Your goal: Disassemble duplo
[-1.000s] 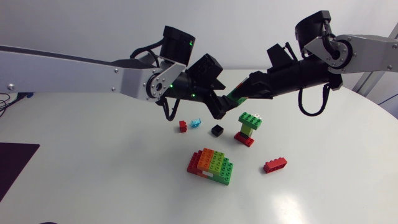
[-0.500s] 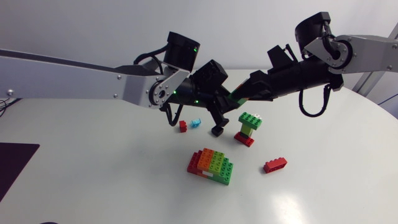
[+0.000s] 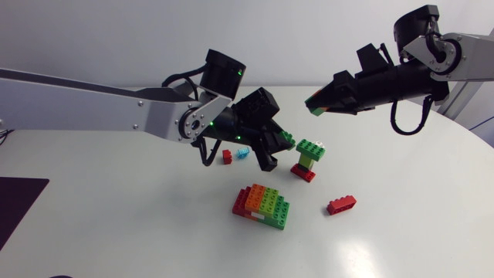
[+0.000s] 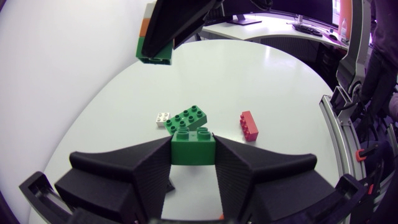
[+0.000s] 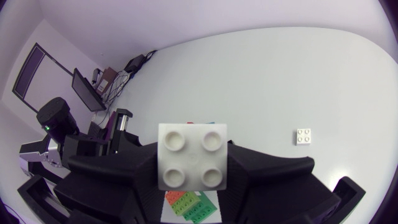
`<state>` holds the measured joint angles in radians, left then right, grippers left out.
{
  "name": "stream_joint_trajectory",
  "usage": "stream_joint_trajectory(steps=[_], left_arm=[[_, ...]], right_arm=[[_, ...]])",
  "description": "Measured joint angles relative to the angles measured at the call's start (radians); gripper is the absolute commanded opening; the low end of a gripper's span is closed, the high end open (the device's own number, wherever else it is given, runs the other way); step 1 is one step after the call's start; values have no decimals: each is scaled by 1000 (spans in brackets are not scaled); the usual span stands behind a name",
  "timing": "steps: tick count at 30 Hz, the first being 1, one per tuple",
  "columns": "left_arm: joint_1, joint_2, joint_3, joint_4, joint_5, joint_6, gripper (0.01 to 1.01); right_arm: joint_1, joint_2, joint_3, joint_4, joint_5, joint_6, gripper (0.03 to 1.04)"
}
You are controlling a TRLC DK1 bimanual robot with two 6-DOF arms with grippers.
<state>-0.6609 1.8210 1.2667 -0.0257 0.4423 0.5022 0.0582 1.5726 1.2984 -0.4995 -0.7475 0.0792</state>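
Note:
My left gripper (image 3: pixel 278 147) is shut on a single green brick (image 3: pixel 287 139), which sits squeezed between its fingers (image 4: pixel 146 168) in the left wrist view. My right gripper (image 3: pixel 323 99) hangs higher up and to the right, shut on a short brick stack (image 3: pixel 313 104). That stack shows green and orange layers (image 4: pixel 155 40) from the left wrist view and a white studded face (image 5: pixel 191 155) from the right wrist view. The two grippers are apart, with a clear gap between the green brick and the stack.
On the table stand a green T-shaped stack on a red brick (image 3: pixel 308 158), a multi-coloured block (image 3: pixel 262 205) and a loose red brick (image 3: pixel 341 204). A small red piece (image 3: pixel 227 156) and a light-blue piece (image 3: pixel 242 152) lie below my left gripper. A small white brick (image 5: pixel 304 137) lies apart.
My left gripper closed on the green brick at the end of the right gripper's stack. The right arm then pulled up and to the right, leaving that brick in my left gripper.

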Motion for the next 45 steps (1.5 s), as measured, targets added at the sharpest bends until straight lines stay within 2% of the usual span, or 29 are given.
stream_joint_trajectory(steps=[3, 5, 9, 12, 21, 33, 37, 39, 43, 45], left_arm=[[21, 0, 0, -1, -22, 25, 348], [63, 0, 1, -17, -39, 43, 349], [188, 26, 28, -115, -66, 76, 349], [238, 49, 37, -196, -93, 99, 349], [216, 135, 63, -378, -129, 118, 352], [191, 235, 94, -434, -163, 118, 374], [191, 252, 95, -436, -171, 118, 621], [191, 252, 102, -441, -177, 118, 669], [192, 251, 128, -442, -182, 118, 870], [194, 243, 138, -442, -182, 118, 908]], right_arm=[[-9, -5, -1, 5, 27, -26, 256], [-19, -21, -12, 10, 45, -45, 256], [-38, -58, -48, 9, 58, -74, 257], [-35, -65, -62, 9, 70, -87, 257], [15, -65, -78, 9, 98, -103, 257], [42, -65, -92, -5, 105, -133, 257], [43, -71, -92, -15, 105, -134, 257], [43, -72, -92, -17, 105, -134, 257], [46, -72, -92, -17, 101, -134, 257], [47, -72, -92, -18, 96, -134, 257]])
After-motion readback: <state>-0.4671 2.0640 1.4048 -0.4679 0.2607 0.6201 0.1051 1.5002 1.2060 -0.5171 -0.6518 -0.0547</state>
